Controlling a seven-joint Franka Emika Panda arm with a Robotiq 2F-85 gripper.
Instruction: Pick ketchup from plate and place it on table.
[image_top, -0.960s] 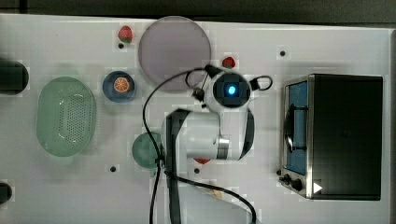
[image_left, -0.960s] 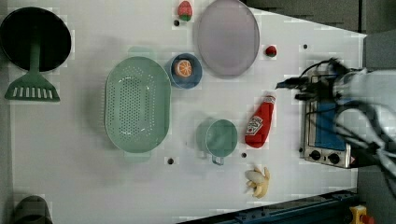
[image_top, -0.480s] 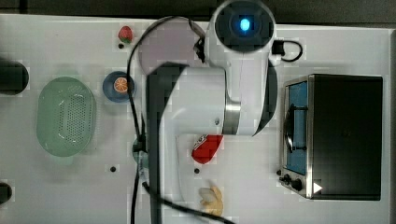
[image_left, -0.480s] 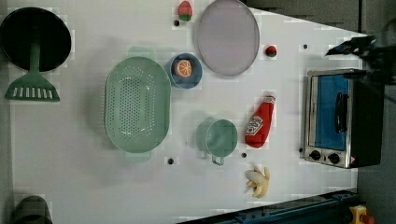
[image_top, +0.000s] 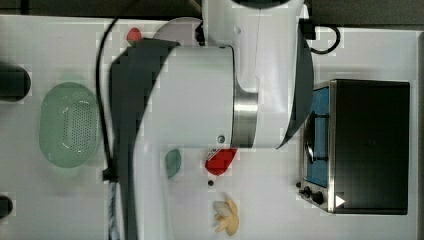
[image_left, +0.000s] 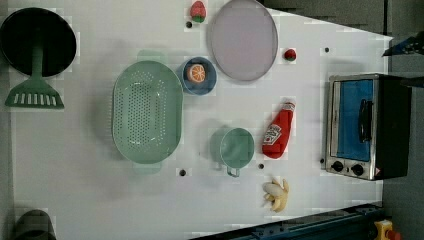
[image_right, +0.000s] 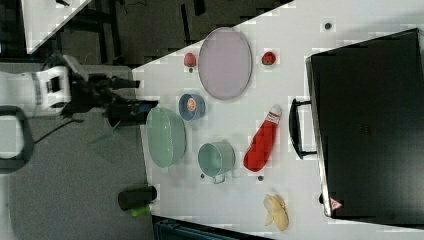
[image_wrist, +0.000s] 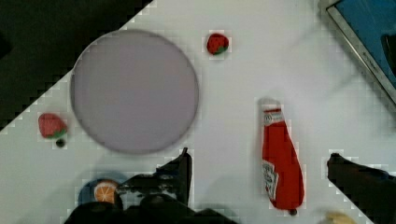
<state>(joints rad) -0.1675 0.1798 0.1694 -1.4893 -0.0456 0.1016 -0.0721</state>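
1. Fingers (image_wrist: 187, 172) of the black gripper (image_wrist: 259, 179) stand spread wide apart along the lower edge of the wrist picture, one at lower centre and one at lower right, grasping nothing.
2. The bright red ketchup bottle with a white cap and label (image_wrist: 280, 161) lies flat on the white bench (image_wrist: 233, 84) between those two fingers, touching neither, in the lower right part of the wrist picture.
3. In the left view the same bottle (image_left: 277, 131) lies right of centre, cap toward the top of the frame, well apart from the plate and just beside a pale green mug (image_left: 236, 148).
4. A peeled yellow banana (image_left: 276, 194) lies below the bottle in the left view, and a silver toaster oven with a blue door (image_left: 367, 125) stands at the right of the frame.
5. The large round lilac-grey plate (image_left: 243, 39) sits at top centre of the left view with nothing on it.
6. A small red strawberry (image_left: 198, 11) lies left of the plate and another (image_left: 290, 54) lies right of it.
7. A small blue dish holding an orange slice (image_left: 198, 75) sits just off the plate's lower left edge in the left view, beside a pale green oval colander (image_left: 147, 111).
8. The white robot arm (image_top: 210, 95) covers the middle of the top view.
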